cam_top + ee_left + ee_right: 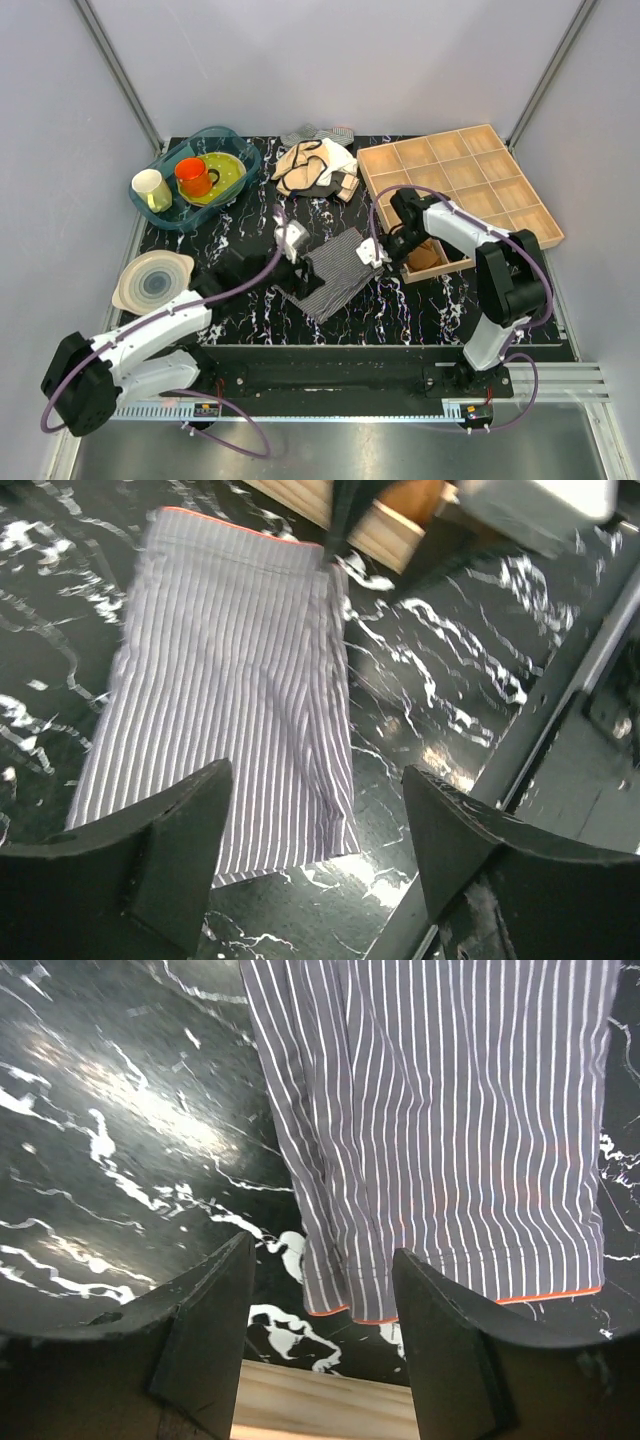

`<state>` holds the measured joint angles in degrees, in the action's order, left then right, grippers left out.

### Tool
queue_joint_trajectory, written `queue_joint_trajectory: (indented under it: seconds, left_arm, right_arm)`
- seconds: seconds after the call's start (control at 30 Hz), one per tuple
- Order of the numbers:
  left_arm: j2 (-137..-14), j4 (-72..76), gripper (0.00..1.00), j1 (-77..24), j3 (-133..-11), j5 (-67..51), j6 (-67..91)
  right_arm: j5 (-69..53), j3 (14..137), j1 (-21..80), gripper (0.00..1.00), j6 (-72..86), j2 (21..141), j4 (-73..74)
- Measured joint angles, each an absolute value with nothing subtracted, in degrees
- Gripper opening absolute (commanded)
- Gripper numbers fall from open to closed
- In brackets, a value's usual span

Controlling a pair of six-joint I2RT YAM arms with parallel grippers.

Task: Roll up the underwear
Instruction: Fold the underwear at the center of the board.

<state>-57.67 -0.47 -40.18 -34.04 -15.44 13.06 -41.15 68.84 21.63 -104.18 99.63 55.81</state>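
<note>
**Left hand** (pixel 315 780): fingers spread wide, nothing held. It is poised over the plain end of the underwear (pixel 230 680); whether it touches the fabric cannot be told.

**Right hand** (pixel 322 1255): fingers spread, nothing held. It is poised over one corner of the underwear's opposite, orange-edged hem.

**Underwear:** grey-and-white pinstriped fabric, lying flat on the black marbled desk (pixel 420 310). It stretches between the two hands, with one end beneath each.

**Wooden tray** (pixel 480 165): sits just beyond the underwear's orange-edged hem.

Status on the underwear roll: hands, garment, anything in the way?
Left hand open, right hand open, one over each end. Underwear lying flat, not yet rolled. Wooden tray close by the right hand's end.
</note>
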Motion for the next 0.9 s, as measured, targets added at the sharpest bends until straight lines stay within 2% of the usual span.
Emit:
queue_joint_trajectory:
  seconds: [0.27, 0.53, 0.63, 0.77, 0.8, 0.9]
  left_arm:
    - [-60.93, 4.10, 0.73, -57.45, -26.92, -9.87, -5.34]
    - [-70.59, 9.34, 0.73, -61.71, -25.80, -2.46, -14.74]
    - [-73.97, 10.66, 0.71, -62.63, -25.93, -1.06, -16.43]
    - [-77.54, 10.37, 0.59, -64.18, -26.52, 1.17, -17.80]
    - [-78.06, 10.28, 0.50, -64.53, -26.72, 1.74, -17.85]
    - [-78.96, 9.96, 0.32, -65.43, -27.70, 3.38, -18.02]
  right_arm:
    - [-35.18, 66.06, 23.05, 0.53, -107.90, 104.14, 46.70]
    - [-33.63, 64.18, 23.27, 0.40, -108.97, 104.53, 43.92]
    - [-33.63, 63.77, 23.27, 0.34, -108.77, 104.31, 43.24]
    - [-33.67, 63.35, 23.27, 0.27, -108.29, 104.14, 42.57]
    - [-33.65, 63.29, 23.27, 0.24, -108.18, 104.09, 42.44]
    - [-33.69, 62.98, 23.27, 0.17, -107.87, 103.94, 41.76]
